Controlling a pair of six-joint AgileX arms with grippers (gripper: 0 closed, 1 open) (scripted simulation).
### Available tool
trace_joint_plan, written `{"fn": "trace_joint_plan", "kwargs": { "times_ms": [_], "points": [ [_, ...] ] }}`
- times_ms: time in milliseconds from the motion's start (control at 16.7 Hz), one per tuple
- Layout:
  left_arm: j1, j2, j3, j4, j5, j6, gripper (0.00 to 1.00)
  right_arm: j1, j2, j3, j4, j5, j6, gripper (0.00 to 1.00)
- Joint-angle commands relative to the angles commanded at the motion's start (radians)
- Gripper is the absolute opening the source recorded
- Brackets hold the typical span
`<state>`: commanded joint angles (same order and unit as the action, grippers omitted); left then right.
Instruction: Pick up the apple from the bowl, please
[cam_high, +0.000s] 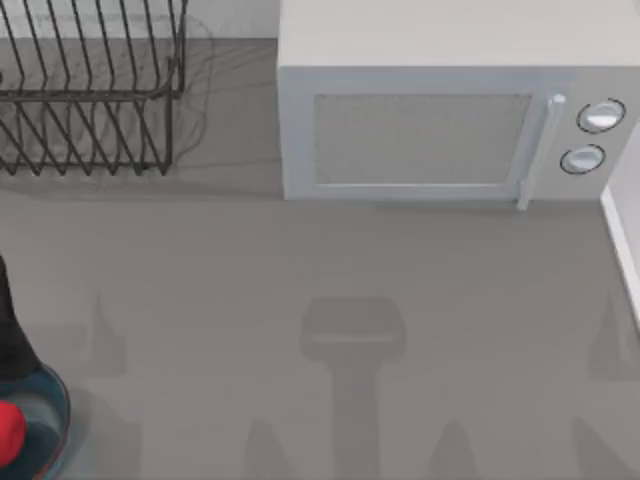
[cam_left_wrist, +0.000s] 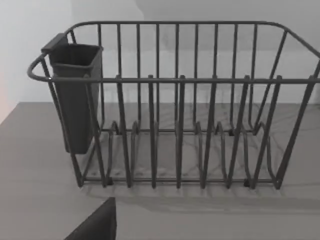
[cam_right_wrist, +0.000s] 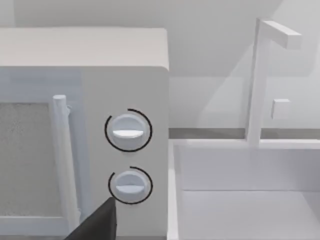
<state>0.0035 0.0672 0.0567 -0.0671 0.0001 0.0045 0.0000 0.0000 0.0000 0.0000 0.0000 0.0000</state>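
Apple (cam_high: 8, 432) in bowl (cam_high: 52, 420), near left bench (cam_high: 300, 290) corner. Dark left arm (cam_high: 10, 330) just beyond the bowl. Jaw state: cannot tell. Rack (cam_left_wrist: 175, 105) far left, microwave (cam_high: 440, 120) far right.

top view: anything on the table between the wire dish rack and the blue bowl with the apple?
Only bare grey tabletop between the dark wire dish rack and the blue-teal glazed bowl holding the small red apple, in the top view.

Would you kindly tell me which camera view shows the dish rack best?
The left wrist view: the dish rack appears whole from the front, its dark utensil cup hanging at one end. The top view catches part of it in the table's far left corner. The right wrist view faces the microwave.
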Motion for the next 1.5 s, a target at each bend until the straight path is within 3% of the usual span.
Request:
{"fn": "trace_joint_plan", "kwargs": {
  "times_ms": [900, 1140, 1500],
  "points": [
    [0.041, 1.072, 0.665, -0.971, 0.001, 0.053, 1.00, 0.000, 0.000, 0.000, 0.000, 0.000, 0.000, 1.00],
    [0.045, 1.163, 0.731, -1.061, 0.001, 0.058, 1.00, 0.000, 0.000, 0.000, 0.000, 0.000, 0.000, 1.00],
    [0.041, 1.168, 0.717, -1.043, 0.001, 0.058, 1.00, 0.000, 0.000, 0.000, 0.000, 0.000, 0.000, 1.00]
  ]
}}
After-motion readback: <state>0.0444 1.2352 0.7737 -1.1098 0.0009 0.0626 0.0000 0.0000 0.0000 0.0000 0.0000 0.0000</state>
